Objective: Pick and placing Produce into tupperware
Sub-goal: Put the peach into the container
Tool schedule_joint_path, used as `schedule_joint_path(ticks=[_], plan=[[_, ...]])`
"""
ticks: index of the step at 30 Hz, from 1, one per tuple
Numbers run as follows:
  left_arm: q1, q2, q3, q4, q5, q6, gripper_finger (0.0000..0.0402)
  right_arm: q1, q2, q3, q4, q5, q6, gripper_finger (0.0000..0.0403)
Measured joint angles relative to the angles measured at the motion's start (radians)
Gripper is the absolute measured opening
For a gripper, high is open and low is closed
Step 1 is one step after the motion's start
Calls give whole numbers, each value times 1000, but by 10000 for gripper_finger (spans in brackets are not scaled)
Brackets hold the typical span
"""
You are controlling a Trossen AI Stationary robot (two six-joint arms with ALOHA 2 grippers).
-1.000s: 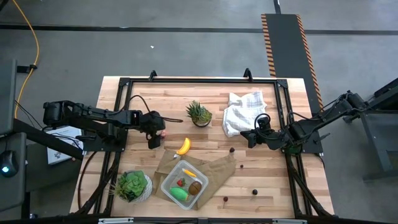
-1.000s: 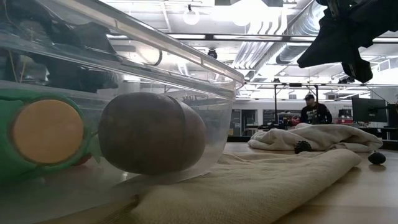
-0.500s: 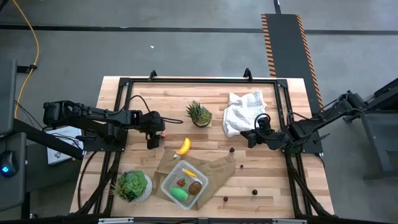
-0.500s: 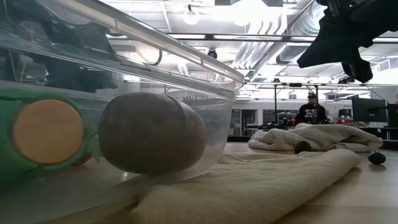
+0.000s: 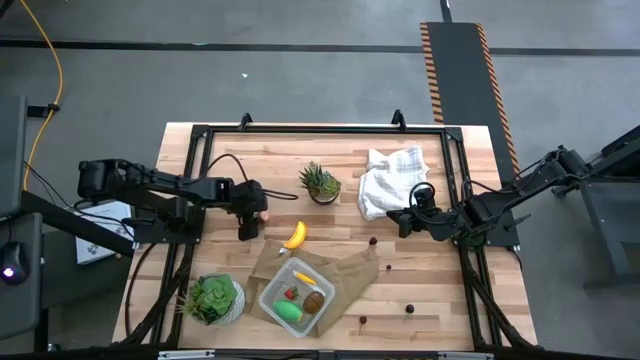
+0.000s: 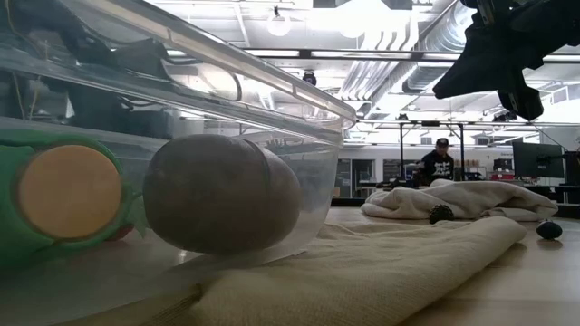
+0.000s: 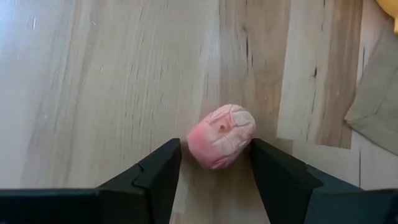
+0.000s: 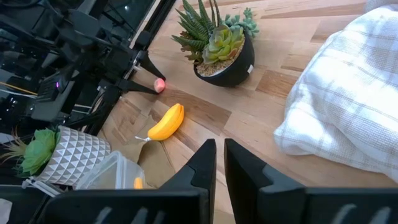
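On the left of the desk [image 5: 440, 290], the left gripper [image 5: 255, 213] is seen low over the wood, its fingers [image 7: 158, 177] spread apart with a small pink fruit [image 7: 221, 135] lying between them; whether the fruit is actually pinched cannot be told, as narrow gaps seem to remain on both sides. Just to the right of it, a yellow banana [image 5: 295, 235] is found on the bare wood, near a spiky plant in a dark pot [image 5: 320, 183]. Below these, a leafy plant in a white pot [image 5: 212, 298] is set at the front left corner, and beside it the clear plastic box [image 5: 297, 297] is placed on a brown cloth; a green piece [image 6: 63, 195], a brown kiwi [image 6: 220, 194], a red piece and a yellow-orange piece are held inside it. A white cloth [image 5: 392, 178] is spread farther right. The right gripper [image 5: 402, 219] is held beside the cloth with its fingers [image 8: 202, 163] closed on nothing
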Motion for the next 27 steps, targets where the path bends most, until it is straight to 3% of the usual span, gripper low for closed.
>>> schedule_joint_path(ticks=[27], plan=[[0,9,47,-30,1,7,186,0,0,0,-5,0,-7,21]])
